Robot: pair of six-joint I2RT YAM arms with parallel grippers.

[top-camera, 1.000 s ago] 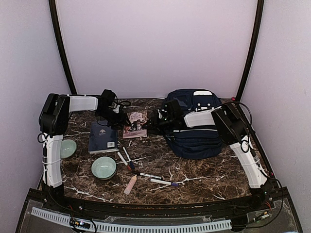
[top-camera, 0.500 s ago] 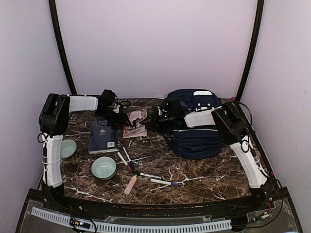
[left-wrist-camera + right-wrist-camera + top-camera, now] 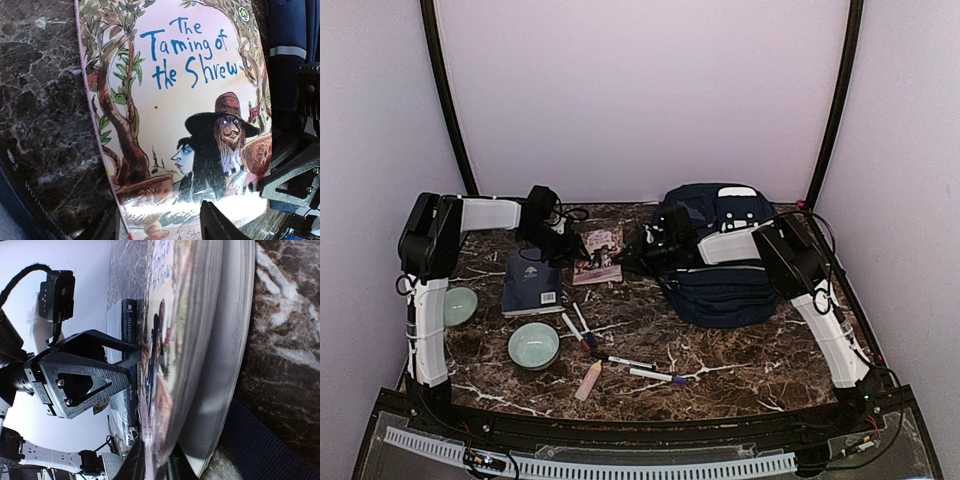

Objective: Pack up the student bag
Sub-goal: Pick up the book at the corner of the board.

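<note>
student bag [image 3: 720, 262] is found lying at about 2 o'clock on the marble table [image 3: 740, 365], close to the back wall, navy with pale trim. The right gripper [image 3: 628, 254] is reached out past the bag's 9 o'clock side to a paperback [image 3: 200, 100], "The Taming of the Shrew", laid flat just beside the bag. Its jaws are drawn narrow astride the front cover's edge. A firm pinch can't be confirmed. The left gripper [image 3: 570, 246] is set at the paperback's 9 o'clock edge, jaws spread wide over the cover, nothing held. A navy book [image 3: 532, 282] is seen at 8 o'clock of the paperback. One pale green bowl [image 3: 533, 345] is placed at the table's 8 o'clock, a second bowl [image 3: 460, 305] at 9 o'clock. Markers [image 3: 582, 328] are scattered around 6 o'clock.
</note>
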